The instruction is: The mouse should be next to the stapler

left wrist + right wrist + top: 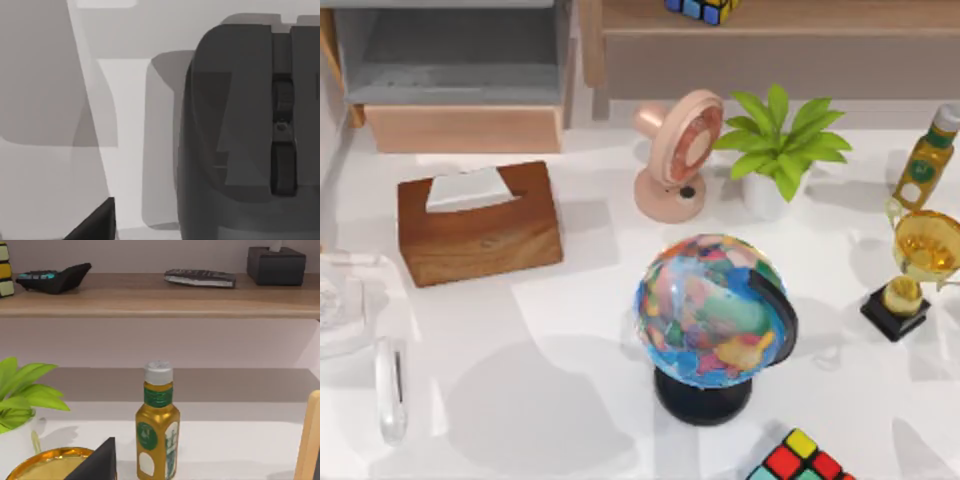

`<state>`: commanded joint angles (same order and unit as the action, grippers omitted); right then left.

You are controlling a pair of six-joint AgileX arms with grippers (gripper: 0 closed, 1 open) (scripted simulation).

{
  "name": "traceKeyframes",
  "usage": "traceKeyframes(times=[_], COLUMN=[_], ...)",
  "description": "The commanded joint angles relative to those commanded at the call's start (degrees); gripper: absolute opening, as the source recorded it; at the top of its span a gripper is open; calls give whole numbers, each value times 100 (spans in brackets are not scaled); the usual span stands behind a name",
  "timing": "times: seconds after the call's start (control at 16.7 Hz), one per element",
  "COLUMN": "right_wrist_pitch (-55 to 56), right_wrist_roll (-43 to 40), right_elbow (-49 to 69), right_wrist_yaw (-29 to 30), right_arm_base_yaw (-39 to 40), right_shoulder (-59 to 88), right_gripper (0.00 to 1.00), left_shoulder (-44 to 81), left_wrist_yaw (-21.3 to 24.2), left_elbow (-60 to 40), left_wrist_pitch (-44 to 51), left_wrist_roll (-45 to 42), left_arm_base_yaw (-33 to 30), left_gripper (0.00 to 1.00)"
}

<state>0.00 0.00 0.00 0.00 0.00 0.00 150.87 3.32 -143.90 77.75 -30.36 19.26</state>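
A dark grey mouse (235, 140) with a scroll wheel lies on the white table, seen very close in the left wrist view. A dark corner of my left gripper (95, 225) shows at the picture's edge, apart from the mouse with a strip of bare table between them. A dark corner of my right gripper (97, 462) sits just before a gold trophy cup (45, 465) and a yellow bottle (157, 430). The stapler is out of view.
On the table stand a globe (715, 315), a wooden tissue box (480, 222), a pink fan (675, 155), a potted plant (780, 145), a trophy (917, 265), a bottle (925, 160) and a puzzle cube (800, 462). A shelf (160, 300) runs behind.
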Motion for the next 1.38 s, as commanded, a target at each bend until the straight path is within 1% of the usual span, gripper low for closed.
traceKeyframes(times=[0.42, 0.9, 1.38], right_wrist_pitch=[0, 0, 0], right_wrist_roll=[0, 0, 0], right_elbow=[0, 0, 0], right_wrist_yaw=[0, 0, 0], right_arm_base_yaw=[0, 0, 0], right_shoulder=[0, 0, 0], right_gripper=[100, 100, 100], left_shoulder=[-43, -90, 46], left_wrist_yaw=[5, 7, -1], left_elbow=[123, 494, 590], left_wrist_pitch=[-84, -403, -636], left_wrist_roll=[-24, -34, 14], left_arm_base_yaw=[27, 40, -14], left_gripper=[100, 100, 100])
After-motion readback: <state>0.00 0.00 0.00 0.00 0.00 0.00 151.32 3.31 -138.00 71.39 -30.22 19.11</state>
